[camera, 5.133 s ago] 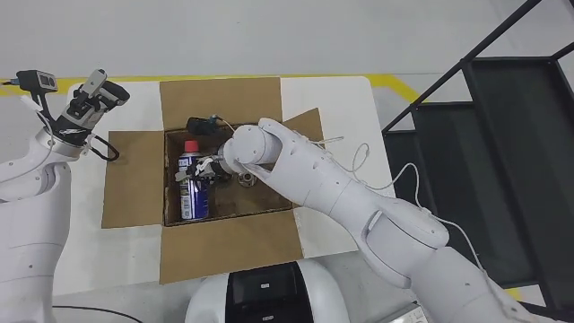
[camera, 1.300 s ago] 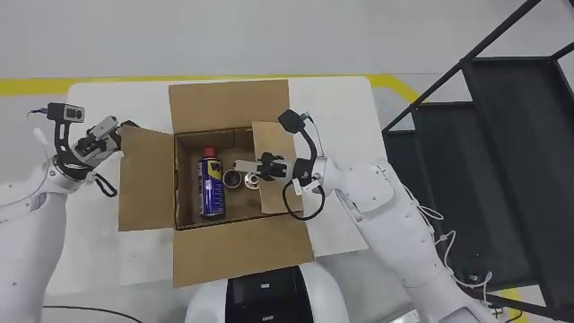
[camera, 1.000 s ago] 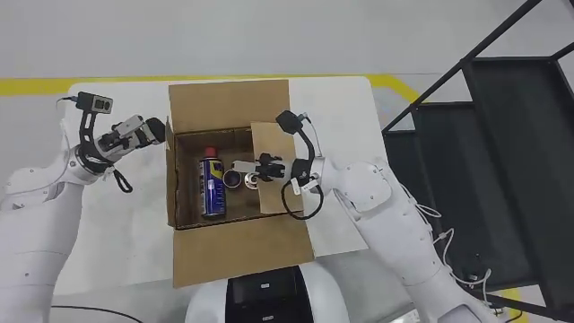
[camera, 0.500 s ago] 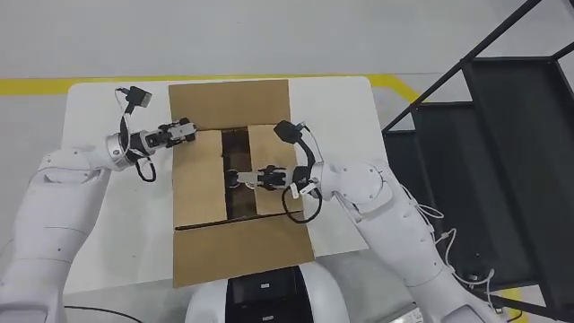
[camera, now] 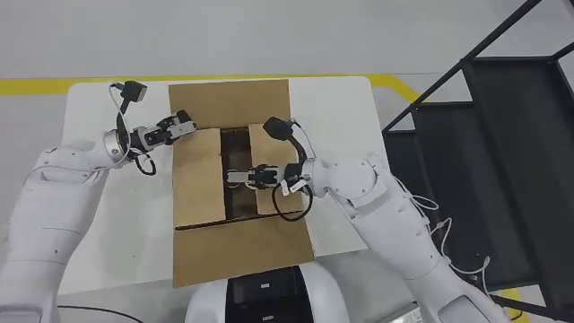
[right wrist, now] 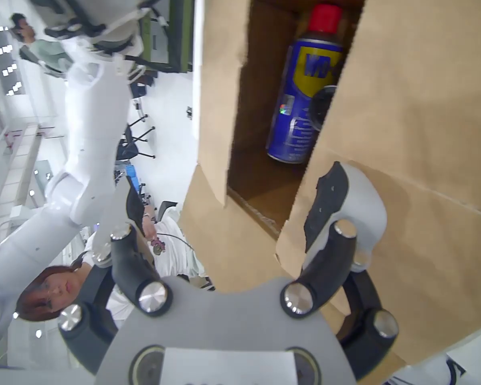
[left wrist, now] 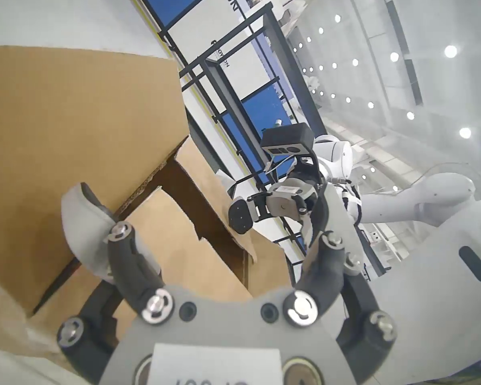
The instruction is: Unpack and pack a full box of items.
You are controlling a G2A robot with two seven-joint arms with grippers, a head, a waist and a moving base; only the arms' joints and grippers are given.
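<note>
cardboard box (camera: pixel 242 251) sits on the white table (camera: pixel 108 233), left flap (camera: pixel 202 175) and right flap (camera: pixel 266 152) folded in over it with a gap between. right gripper (camera: pixel 240 178) is over that gap, jaws wide apart, holding nothing, one finger (right wrist: pixel 340 202) resting on the right flap near its free edge. left gripper (camera: pixel 184 128) is at the box's far-left corner, jaws wide too, empty; cannot tell if it touches cardboard. blue spray can (right wrist: pixel 304 94) lies inside the box, below the gap.
</note>
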